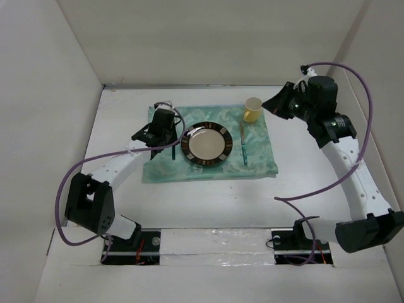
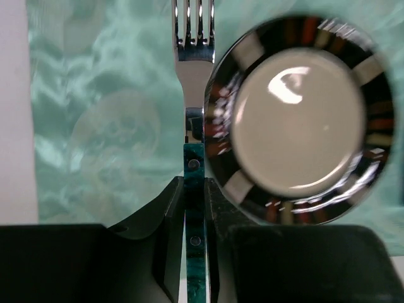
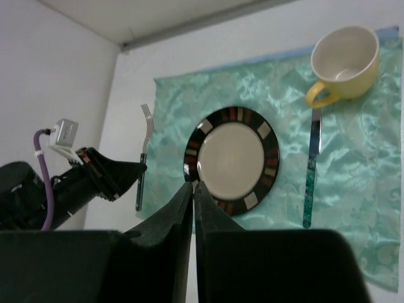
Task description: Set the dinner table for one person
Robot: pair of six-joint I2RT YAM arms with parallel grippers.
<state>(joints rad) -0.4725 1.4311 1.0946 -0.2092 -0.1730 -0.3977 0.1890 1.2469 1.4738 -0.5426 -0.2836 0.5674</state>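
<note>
Now left gripper (image 2: 194, 184) clamps fork (image 2: 196, 69) beside plate (image 2: 252, 47) — right gripper (image 3: 193, 187) closed.

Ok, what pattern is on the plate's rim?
The plate has a black rim with spaced white and reddish-brown blocks; clearest in the right wrist view.

Overhead camera looks down from behind; both wrist cameras share the plate (image 2: 300, 120), left close, right farther.

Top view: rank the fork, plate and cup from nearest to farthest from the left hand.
1. fork, gripped in the left hand.
2. plate, middle of the placemat, to its right.
3. cup, placemat's far right corner.
</note>
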